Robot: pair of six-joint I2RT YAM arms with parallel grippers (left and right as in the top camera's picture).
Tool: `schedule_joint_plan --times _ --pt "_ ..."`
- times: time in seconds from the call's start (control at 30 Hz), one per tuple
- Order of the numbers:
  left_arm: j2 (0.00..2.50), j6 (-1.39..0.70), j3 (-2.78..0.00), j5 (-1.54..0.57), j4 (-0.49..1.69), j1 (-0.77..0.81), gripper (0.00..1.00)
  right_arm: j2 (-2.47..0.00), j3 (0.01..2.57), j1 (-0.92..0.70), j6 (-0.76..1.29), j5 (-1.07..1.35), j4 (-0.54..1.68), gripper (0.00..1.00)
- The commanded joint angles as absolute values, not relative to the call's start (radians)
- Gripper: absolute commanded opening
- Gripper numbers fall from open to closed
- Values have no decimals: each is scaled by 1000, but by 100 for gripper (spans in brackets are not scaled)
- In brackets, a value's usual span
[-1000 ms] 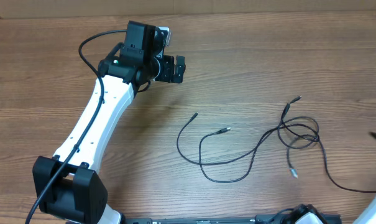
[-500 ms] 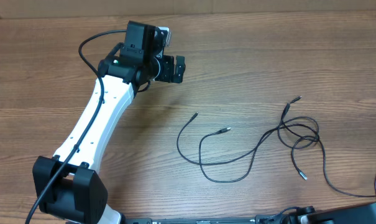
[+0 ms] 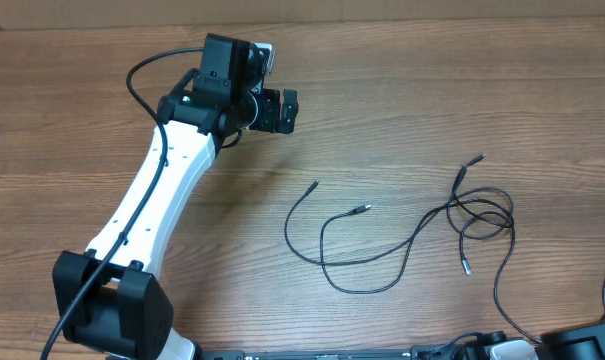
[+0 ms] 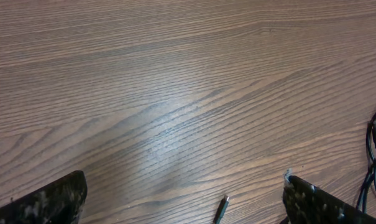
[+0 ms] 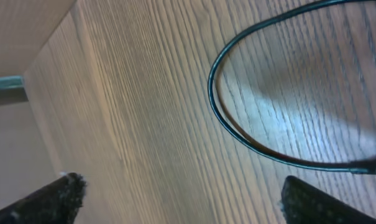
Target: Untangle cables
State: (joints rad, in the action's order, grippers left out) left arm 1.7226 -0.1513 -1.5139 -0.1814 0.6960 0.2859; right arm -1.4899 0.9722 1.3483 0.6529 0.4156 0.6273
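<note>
Overhead looks straight down on the table (image 3: 402, 90); both wrist views skim it closely, sharing cables (image 3: 417, 233).

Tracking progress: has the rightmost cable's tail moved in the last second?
Yes. The tail swung left below the unmoved tangle.

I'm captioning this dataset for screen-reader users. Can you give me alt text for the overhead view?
Thin black cables lie loosely tangled on a wooden table, right of centre. The white left arm reaches toward the frame's upper left; the left gripper is open, empty and apart from them.
</note>
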Motion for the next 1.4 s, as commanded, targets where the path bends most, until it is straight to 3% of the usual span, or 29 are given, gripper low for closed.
schedule_joint_plan --times 0.0,0.17,0.23,0.3,0.33,0.37,0.53,0.8,0.9,1.07,1.2,1.37 --pt "1715 -157 -1536 -173 696 284 100 -1488 981 1353 646 434 651 100" --pt "1715 -157 -1536 -173 696 284 100 -1488 981 1352 567 500 668 100" --pt "1715 -157 -1536 -173 696 284 100 -1488 981 1352 567 500 658 91" --pt "1715 -157 -1536 -173 696 284 100 -1488 981 1352 567 517 628 64" --pt "1715 -157 -1536 -173 696 284 100 -1488 981 1353 567 553 600 18" --pt "1715 -157 -1536 -173 696 284 100 -1488 981 1353 567 594 575 4" --pt "1715 -157 -1536 -173 696 284 100 -1488 983 1351 631 898 300 4" --pt "1715 -157 -1536 -173 696 284 100 -1488 1004 1343 1224 1068 -483 4" --pt "1715 -157 -1536 -173 696 284 100 -1488 1044 1342 1341 1068 -635 4" --pt "1715 -157 -1536 -173 696 284 100 -1488 1109 1342 1245 1105 -596 4" --pt "1715 -157 -1536 -173 696 284 100 -1488 1108 1344 1062 1116 -428 4" --pt "1715 -157 -1536 -173 696 284 100 -1489 1107 1344 649 887 95 5"
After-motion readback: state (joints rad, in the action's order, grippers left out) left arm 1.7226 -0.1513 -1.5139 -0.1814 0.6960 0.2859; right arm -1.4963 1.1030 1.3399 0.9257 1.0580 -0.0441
